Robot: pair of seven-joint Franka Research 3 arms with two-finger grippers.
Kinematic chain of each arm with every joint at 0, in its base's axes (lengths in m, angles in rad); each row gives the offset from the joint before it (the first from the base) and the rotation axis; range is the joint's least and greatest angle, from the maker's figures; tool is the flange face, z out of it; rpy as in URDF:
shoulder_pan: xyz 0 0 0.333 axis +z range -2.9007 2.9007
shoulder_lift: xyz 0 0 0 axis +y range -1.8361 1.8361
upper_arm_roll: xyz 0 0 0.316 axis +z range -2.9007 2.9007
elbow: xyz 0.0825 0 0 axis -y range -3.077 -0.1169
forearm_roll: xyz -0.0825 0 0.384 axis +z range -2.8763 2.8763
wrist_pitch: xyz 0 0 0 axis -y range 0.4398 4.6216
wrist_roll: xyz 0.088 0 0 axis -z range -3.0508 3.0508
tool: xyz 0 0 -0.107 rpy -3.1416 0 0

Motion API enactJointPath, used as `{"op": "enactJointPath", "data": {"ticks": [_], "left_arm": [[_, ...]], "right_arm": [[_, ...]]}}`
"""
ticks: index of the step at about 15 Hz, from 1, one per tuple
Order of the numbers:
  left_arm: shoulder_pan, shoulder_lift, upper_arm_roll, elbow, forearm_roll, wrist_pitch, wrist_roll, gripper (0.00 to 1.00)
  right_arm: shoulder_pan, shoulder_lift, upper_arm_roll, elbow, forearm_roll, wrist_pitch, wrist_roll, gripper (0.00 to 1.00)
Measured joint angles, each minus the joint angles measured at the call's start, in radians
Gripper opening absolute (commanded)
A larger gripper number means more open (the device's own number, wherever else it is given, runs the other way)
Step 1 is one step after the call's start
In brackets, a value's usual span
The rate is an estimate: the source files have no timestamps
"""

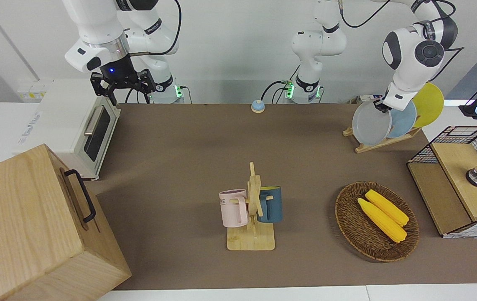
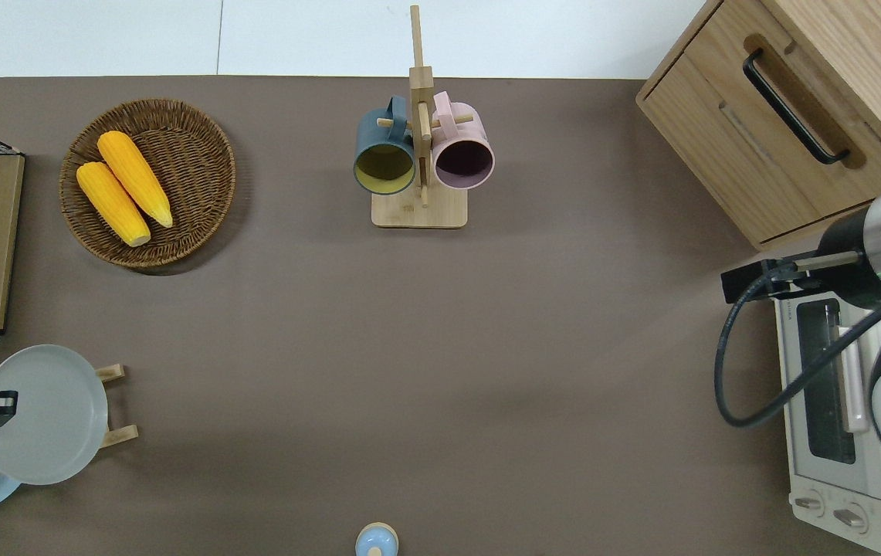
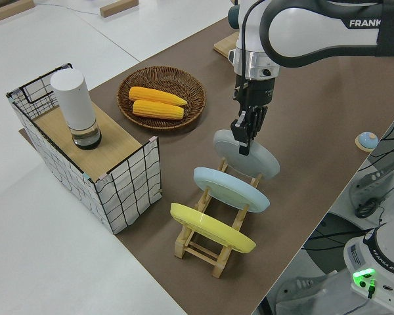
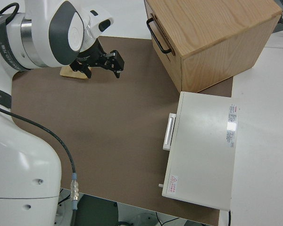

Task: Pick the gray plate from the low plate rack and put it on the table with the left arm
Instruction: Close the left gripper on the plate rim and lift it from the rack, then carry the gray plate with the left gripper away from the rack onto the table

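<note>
My left gripper [image 1: 378, 106] is shut on the upper rim of the gray plate [image 1: 371, 123]. It holds the plate tilted over the end slot of the low plate rack [image 1: 382, 143], at the left arm's end of the table [image 1: 188, 167]. In the left side view the gripper [image 3: 244, 134] pinches the plate [image 3: 247, 153] just above the rack's pegs [image 3: 203, 246]. I cannot tell whether the plate's lower edge still touches them. In the overhead view the plate [image 2: 42, 415] hides most of the rack [image 2: 117, 436]. My right arm is parked, its gripper [image 1: 123, 83] open.
A light blue plate [image 1: 403, 119] and a yellow plate [image 1: 429, 104] stand in the rack's other slots. A wicker basket of corn [image 1: 376, 221], a wire-and-wood shelf [image 1: 457, 184], a mug stand [image 1: 251, 209], a toaster oven [image 1: 79, 129] and a wooden cabinet [image 1: 33, 225] are around.
</note>
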Motion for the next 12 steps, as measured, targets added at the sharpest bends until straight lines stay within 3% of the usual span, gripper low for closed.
{"op": "enactJointPath", "data": {"ticks": [10,12], "left_arm": [[0.000,-0.003,-0.004,0.085,-0.008,-0.078,0.000,0.00],[0.000,-0.003,-0.005,0.096,-0.067,-0.082,0.001,0.00]], "right_arm": [[0.000,0.000,0.000,0.000,0.000,0.000,0.000,0.983],[0.000,0.000,0.000,0.000,0.000,0.000,0.000,0.983]]}}
